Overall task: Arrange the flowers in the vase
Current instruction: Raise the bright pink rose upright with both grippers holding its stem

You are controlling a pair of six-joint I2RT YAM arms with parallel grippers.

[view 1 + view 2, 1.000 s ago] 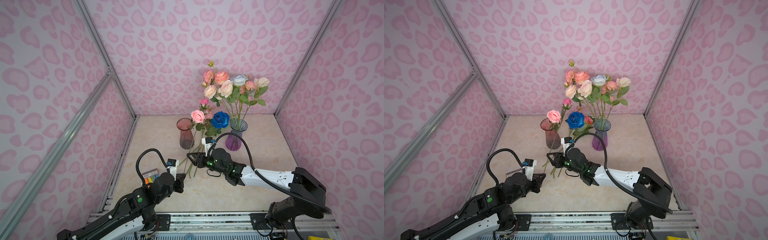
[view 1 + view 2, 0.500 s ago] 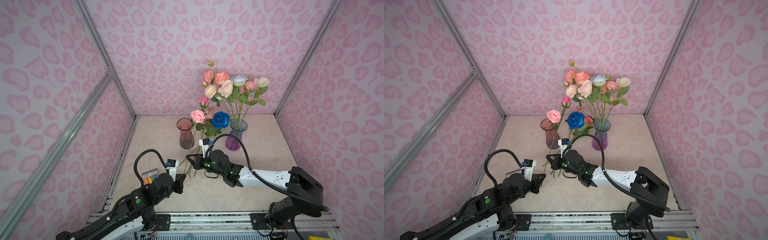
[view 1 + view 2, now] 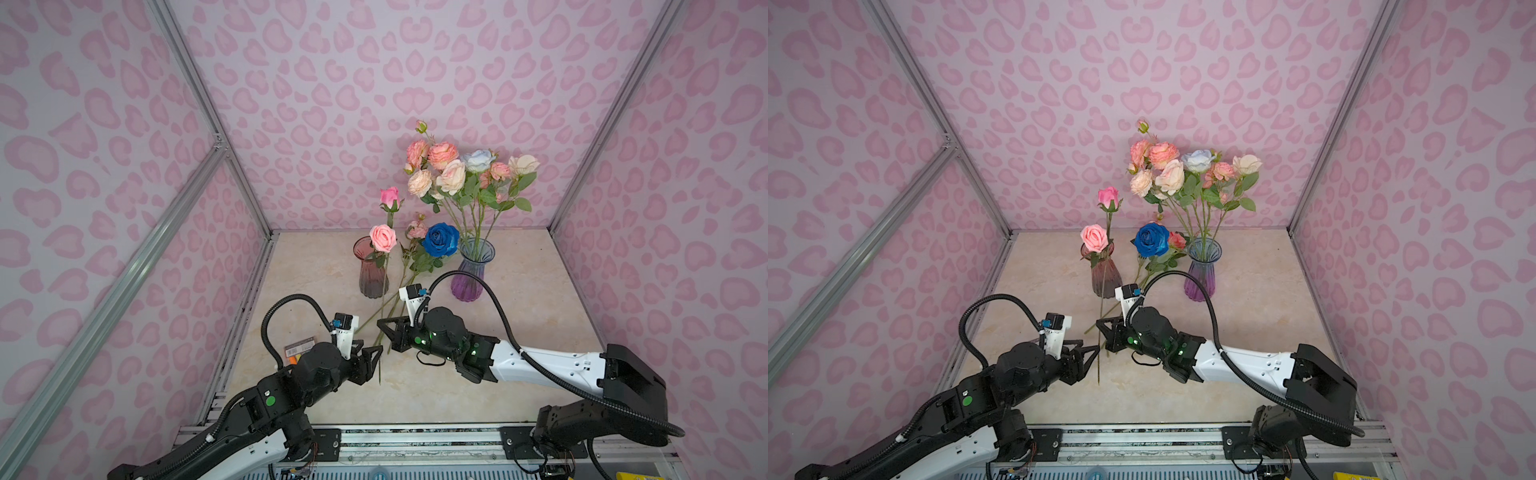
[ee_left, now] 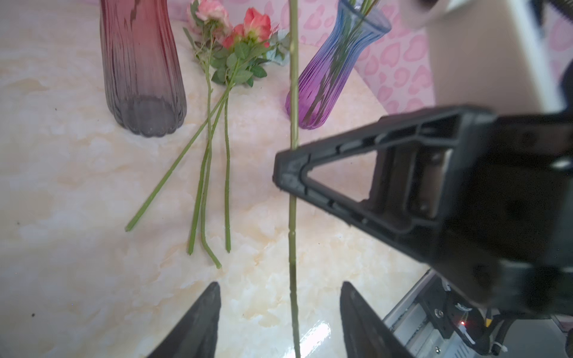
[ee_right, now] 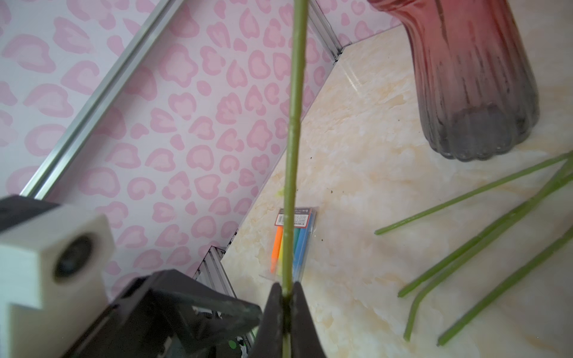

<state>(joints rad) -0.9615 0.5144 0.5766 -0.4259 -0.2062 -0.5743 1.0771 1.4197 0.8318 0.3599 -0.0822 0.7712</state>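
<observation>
Green stem [image 5: 291,155] upright in right end effector [image 5: 286,291], left end effector [image 4: 279,288] spread

A ribbed purple vase [image 3: 471,282], shading to blue at its mouth, is seen upright right of centre, toward the back of the table [image 3: 519,353]. It is filled with a bouquet [image 3: 453,176] of peach, cream, pink and pale blue roses on leafy green stems. A ribbed red vase [image 3: 372,280], smoky at the base, is set upright to its left. A pink rose [image 3: 383,238] is held upright on a long bare stem, pinched low down in the right claw [image 5: 286,289]. A deeper pink bud [image 3: 390,196] is seen above it. Between the vases a deep blue rose [image 3: 440,240] is seen, and small pink and red sprays [image 4: 235,59] are laid flat, stems fanned toward the lower frame.
</observation>
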